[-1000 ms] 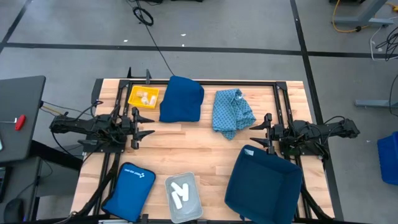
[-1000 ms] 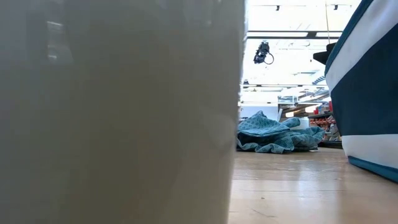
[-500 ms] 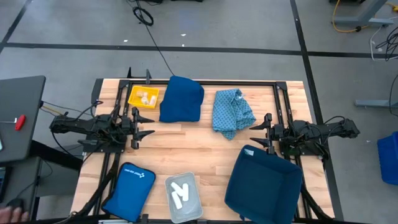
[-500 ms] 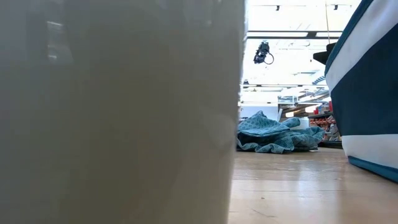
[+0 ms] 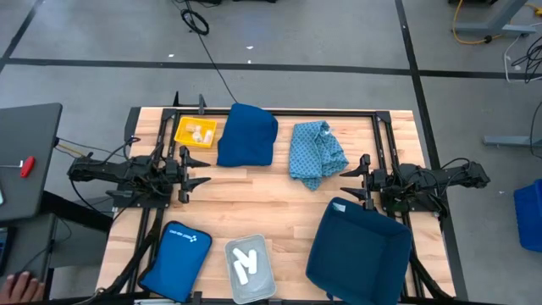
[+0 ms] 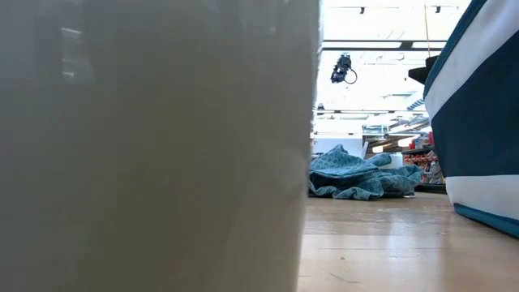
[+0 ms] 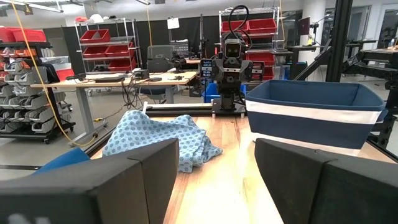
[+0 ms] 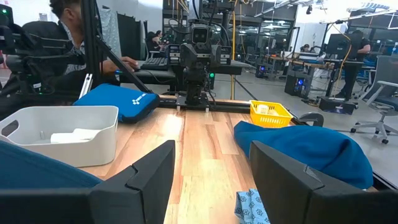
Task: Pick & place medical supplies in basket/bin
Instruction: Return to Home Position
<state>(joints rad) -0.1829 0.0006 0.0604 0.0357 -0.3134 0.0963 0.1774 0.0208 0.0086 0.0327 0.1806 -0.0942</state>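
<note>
Bandages point(image 5: 246, 262) in gray bin point(image 5: 265, 285) at edge

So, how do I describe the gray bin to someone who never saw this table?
On the wooden table, find the edge opposite the yellow tray. Between the blue zip pouch and the navy basket stands the gray bin. Alone there, it is pale and rigid, holding white bandages.
</note>
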